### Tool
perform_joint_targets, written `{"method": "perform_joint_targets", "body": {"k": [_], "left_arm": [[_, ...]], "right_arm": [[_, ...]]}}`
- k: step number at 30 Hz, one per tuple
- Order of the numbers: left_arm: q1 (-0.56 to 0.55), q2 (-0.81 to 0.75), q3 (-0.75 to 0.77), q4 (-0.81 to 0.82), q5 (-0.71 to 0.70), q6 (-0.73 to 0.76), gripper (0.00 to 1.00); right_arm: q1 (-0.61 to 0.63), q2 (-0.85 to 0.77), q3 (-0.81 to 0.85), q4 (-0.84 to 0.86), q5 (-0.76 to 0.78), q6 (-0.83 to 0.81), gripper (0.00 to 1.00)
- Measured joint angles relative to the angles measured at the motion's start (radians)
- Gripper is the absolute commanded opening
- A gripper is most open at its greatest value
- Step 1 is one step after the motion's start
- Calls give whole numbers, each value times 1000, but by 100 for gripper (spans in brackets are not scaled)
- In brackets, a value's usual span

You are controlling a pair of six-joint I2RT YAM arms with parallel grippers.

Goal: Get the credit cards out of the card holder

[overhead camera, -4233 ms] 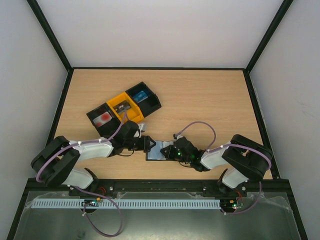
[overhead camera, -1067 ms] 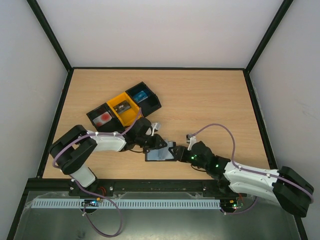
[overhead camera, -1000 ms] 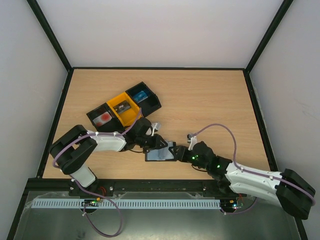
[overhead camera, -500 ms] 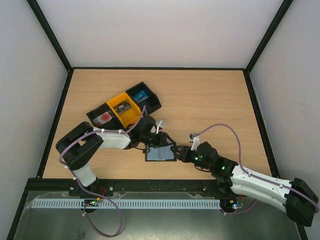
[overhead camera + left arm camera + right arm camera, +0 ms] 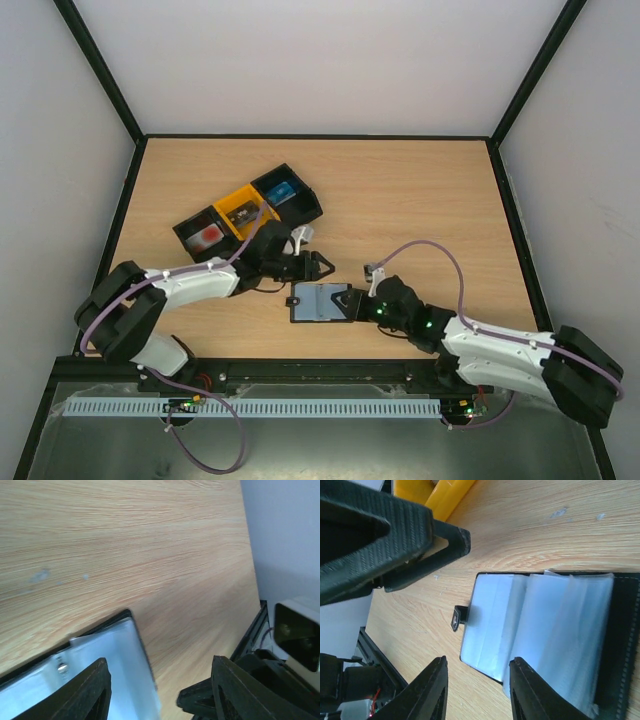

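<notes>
One black card holder (image 5: 320, 303) with grey-blue sleeves, lying open at centre. Three plastic bins (image 5: 306, 208) upper left, contents blurry. Left gripper (image 5: 321, 265) spread, empty. Right gripper (image 5: 360, 306) at holder's edge, grip impossible to tell.

Site: robotics lab, enclosed test cell.
Evidence:
- Wood-grain surface (image 5: 400, 200) boxed in by blank white walls (image 5: 320, 60) on a black frame (image 5: 100, 70).
- Two white-and-black robot arms, left arm (image 5: 190, 282) and right arm (image 5: 490, 345), mounted at the near edge of the surface.
- Purple cables (image 5: 425, 250) looped along the arms.
- Slotted white strip (image 5: 260, 408) running in front of the arm bases.
- Row of black and yellow bins (image 5: 245, 212) on the surface.
</notes>
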Motion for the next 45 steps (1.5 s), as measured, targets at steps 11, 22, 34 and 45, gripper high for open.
{"method": "perform_joint_targets", "body": {"k": [11,22,34,45], "left_arm": [[66,-13,-165,-26,2,23,53],[100,-44,-226,-23,8,47,52],[113,-62,-275,15,12,53,52],[115,-100,-290,15,27,38,54]], "right_arm": [[68,320,158,74,8,23,31],[80,498,194,108,35,25,27],[80,576,183,177,31,41,11],[80,576,132,252,43,66,4]]}}
